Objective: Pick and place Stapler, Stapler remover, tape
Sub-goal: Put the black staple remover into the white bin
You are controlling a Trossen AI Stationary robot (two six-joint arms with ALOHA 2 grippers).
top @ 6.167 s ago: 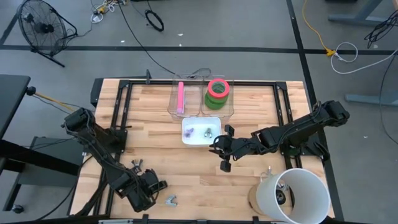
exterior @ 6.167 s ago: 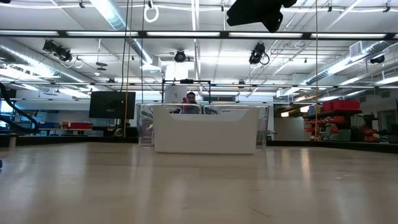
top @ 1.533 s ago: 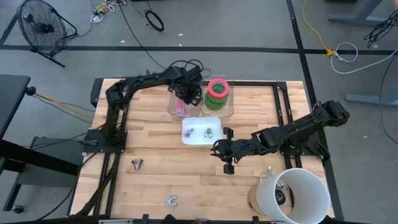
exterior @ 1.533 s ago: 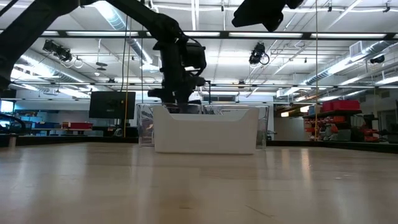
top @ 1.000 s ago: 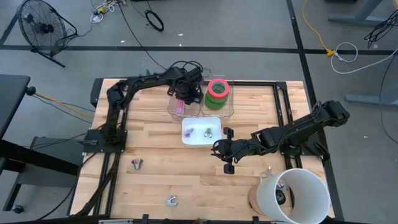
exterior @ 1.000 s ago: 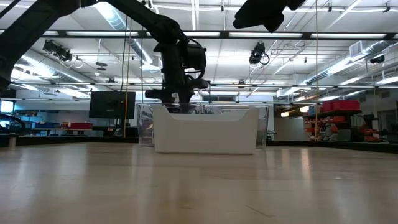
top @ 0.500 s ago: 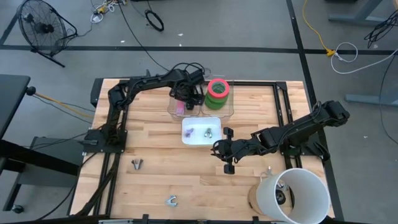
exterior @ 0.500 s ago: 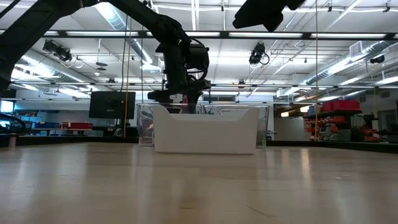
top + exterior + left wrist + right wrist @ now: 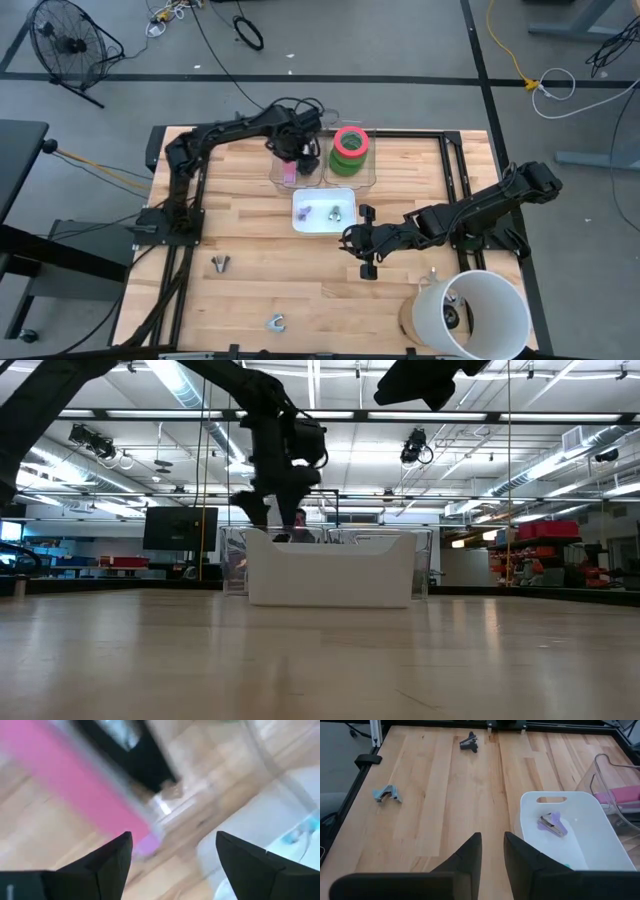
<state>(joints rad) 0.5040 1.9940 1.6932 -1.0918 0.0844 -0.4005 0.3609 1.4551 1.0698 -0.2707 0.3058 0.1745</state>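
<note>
My left gripper (image 9: 293,150) hangs open and empty over the left half of the clear bin (image 9: 277,168) at the table's far middle; it also shows in the low view (image 9: 270,525). Below its fingers (image 9: 172,857) a pink stapler (image 9: 85,785) and a black stapler (image 9: 137,755) lie in the bin. The tape (image 9: 350,143), a pink-red roll stacked on green ones, fills the bin's right half. Two staple removers (image 9: 551,825) lie in the white tray (image 9: 326,227). My right gripper (image 9: 363,262) waits shut, right of the tray.
Two more staple removers lie on the bare wood, one at the near left (image 9: 220,263) and one by the near edge (image 9: 275,322). A white bucket (image 9: 485,315) stands at the near right corner. A black frame (image 9: 455,150) rims the table.
My left gripper has moved from the table's near left to over the clear bin. The staplers stay lying in the bin. My right arm has kept still.
</note>
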